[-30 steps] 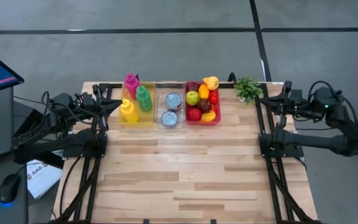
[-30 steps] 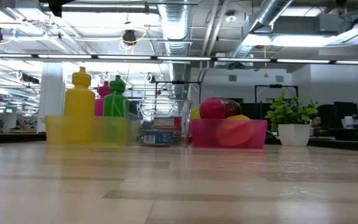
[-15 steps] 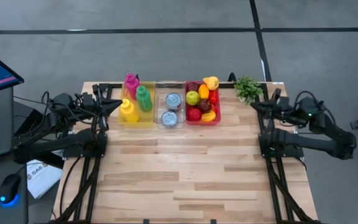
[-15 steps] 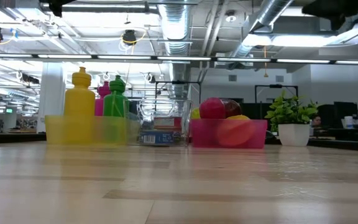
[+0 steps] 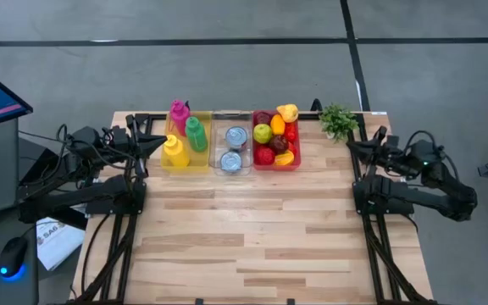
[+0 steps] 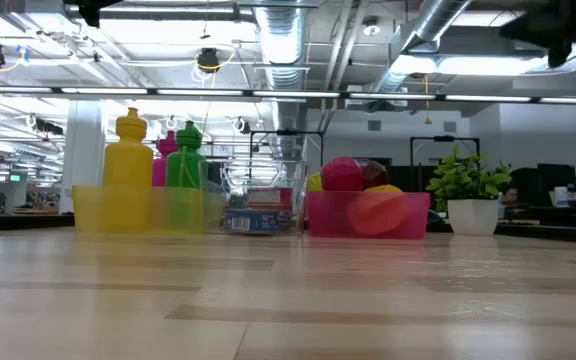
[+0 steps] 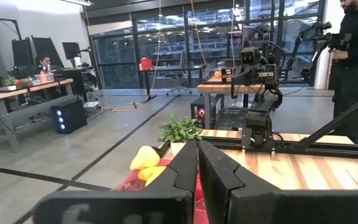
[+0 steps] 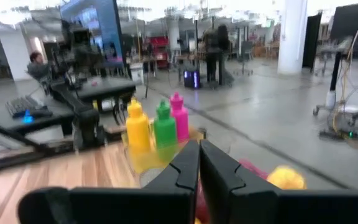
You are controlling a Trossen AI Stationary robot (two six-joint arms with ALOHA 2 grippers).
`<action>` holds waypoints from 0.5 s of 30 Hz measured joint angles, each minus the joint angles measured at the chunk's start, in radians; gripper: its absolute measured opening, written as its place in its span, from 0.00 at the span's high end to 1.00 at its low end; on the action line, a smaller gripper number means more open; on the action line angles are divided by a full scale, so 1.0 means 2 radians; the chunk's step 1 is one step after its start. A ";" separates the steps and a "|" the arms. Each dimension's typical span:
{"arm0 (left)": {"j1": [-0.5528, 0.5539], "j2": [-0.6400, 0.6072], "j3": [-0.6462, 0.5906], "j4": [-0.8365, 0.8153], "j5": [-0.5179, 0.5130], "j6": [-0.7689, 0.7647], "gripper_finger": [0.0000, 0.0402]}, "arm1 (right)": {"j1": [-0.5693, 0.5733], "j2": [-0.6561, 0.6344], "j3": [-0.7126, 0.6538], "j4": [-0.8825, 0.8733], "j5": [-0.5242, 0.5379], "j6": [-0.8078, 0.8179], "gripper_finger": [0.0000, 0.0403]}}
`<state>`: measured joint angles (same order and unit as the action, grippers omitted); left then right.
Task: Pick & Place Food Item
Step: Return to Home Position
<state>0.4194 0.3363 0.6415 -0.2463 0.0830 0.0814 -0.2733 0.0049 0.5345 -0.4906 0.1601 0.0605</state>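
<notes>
Lowered a little within the last second, the right gripper was clenched and empty, the left gripper likewise. All the fruit lay in the pink bin, so the job looked finished.

Your right arm has folded in toward its base: a second ago its elbow was pushed out well past the right edge of the table, and it now sits closer in. The right gripper has come down a little. In the low view, a dark part of that arm now shows in the top right corner, where a second ago there was none
</notes>
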 joint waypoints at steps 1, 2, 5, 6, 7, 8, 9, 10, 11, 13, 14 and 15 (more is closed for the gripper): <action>0.000 0.000 0.000 0.000 0.000 0.000 0.99 | 0.000 0.000 -0.002 -0.008 0.001 0.002 0.98; 0.000 0.000 0.000 0.000 0.000 0.000 0.99 | 0.000 0.000 -0.002 -0.007 0.001 0.001 0.98; 0.000 0.000 0.000 0.000 0.000 0.000 0.99 | 0.000 0.000 0.000 -0.004 0.000 -0.002 0.98; 0.000 0.000 0.000 -0.001 0.000 0.000 0.99 | 0.000 0.000 -0.001 -0.006 -0.001 -0.002 0.98; 0.000 0.000 0.000 -0.001 0.000 0.000 0.99 | 0.000 0.000 -0.001 -0.007 -0.001 -0.002 0.98; 0.000 0.000 0.000 0.000 0.000 0.000 0.99 | 0.000 0.000 -0.001 -0.008 -0.001 -0.002 0.98; 0.000 0.000 0.000 0.000 0.000 0.000 0.99 | 0.000 0.000 -0.001 -0.011 -0.001 -0.002 0.98; 0.000 0.000 0.000 -0.001 0.000 0.000 0.99 | 0.000 0.000 -0.001 -0.014 -0.001 -0.004 0.98; 0.000 0.000 0.000 -0.001 0.000 0.000 0.99 | 0.000 0.000 -0.001 -0.014 -0.001 -0.006 0.98; 0.000 0.000 0.000 -0.003 0.000 0.000 0.99 | 0.000 0.000 -0.001 -0.013 -0.001 -0.008 0.98; 0.000 0.000 0.000 -0.004 0.000 0.000 0.99 | 0.000 0.000 -0.001 -0.014 -0.001 -0.008 0.98; 0.000 0.000 0.000 -0.004 0.000 0.000 0.99 | 0.000 0.000 -0.001 -0.013 -0.001 -0.008 0.98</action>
<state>0.4194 0.3363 0.6415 -0.2546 0.0826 0.0811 -0.2729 0.0048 0.5335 -0.5175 0.1581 0.0452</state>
